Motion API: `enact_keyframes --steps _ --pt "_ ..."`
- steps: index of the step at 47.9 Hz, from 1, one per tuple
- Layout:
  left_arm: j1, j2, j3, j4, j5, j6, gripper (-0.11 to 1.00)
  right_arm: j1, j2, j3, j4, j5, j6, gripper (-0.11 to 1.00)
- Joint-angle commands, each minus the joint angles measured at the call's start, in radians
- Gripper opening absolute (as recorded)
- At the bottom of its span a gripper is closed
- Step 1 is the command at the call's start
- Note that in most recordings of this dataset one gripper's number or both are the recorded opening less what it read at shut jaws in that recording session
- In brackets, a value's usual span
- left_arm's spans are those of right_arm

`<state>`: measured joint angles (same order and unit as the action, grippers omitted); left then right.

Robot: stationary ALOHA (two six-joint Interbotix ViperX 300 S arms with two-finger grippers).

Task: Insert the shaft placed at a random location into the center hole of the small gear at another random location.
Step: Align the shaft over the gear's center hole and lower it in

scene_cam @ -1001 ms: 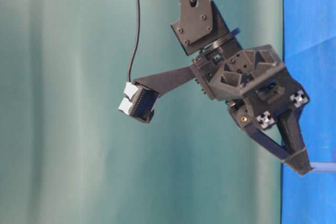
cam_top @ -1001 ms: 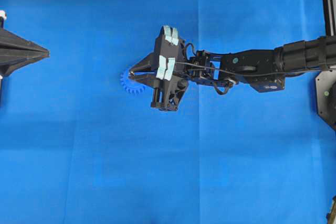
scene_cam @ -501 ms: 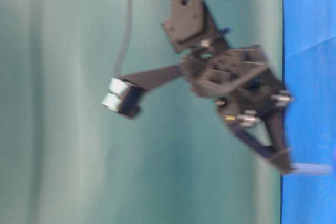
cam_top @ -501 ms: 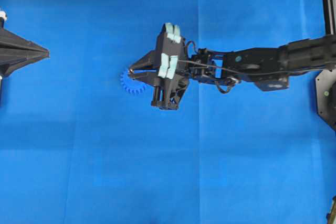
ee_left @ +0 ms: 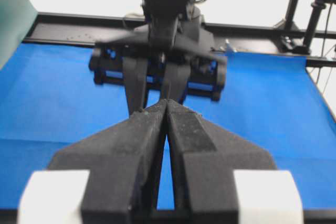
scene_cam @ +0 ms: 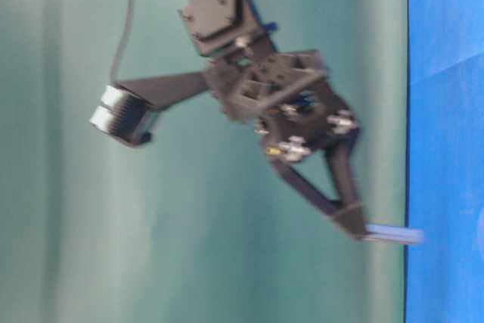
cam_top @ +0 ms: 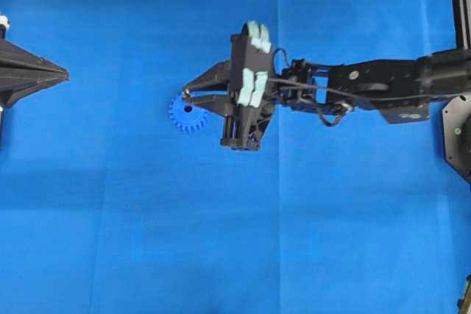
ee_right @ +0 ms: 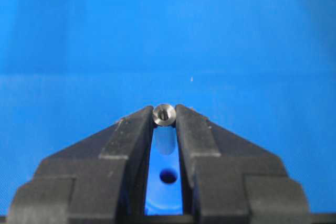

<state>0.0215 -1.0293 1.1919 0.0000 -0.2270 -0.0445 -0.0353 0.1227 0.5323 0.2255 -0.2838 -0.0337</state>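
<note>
Right wrist view: the right gripper [ee_right: 164, 115] pinches the shaft [ee_right: 164, 114] above the small gear's [ee_right: 165, 192] center hole [ee_right: 168, 176].

A creased bright blue cloth [cam_top: 132, 218] covers the counter, a plain teal backdrop [scene_cam: 68, 225] hangs behind it, a black frame rail [ee_left: 68, 24] edges the far side, and bright white light glares beyond
</note>
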Motion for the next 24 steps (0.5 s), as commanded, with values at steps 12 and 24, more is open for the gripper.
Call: enact_keyframes --steps 12,24 --pt "0.002 0.003 -0.009 0.002 -0.005 0.002 0.0 0.0 0.058 -0.026 0.023 -0.048 0.003 0.04" --pt "0.002 0.005 -0.009 0.003 -0.005 0.002 0.0 0.0 0.104 -0.025 0.064 -0.061 0.003 0.04"
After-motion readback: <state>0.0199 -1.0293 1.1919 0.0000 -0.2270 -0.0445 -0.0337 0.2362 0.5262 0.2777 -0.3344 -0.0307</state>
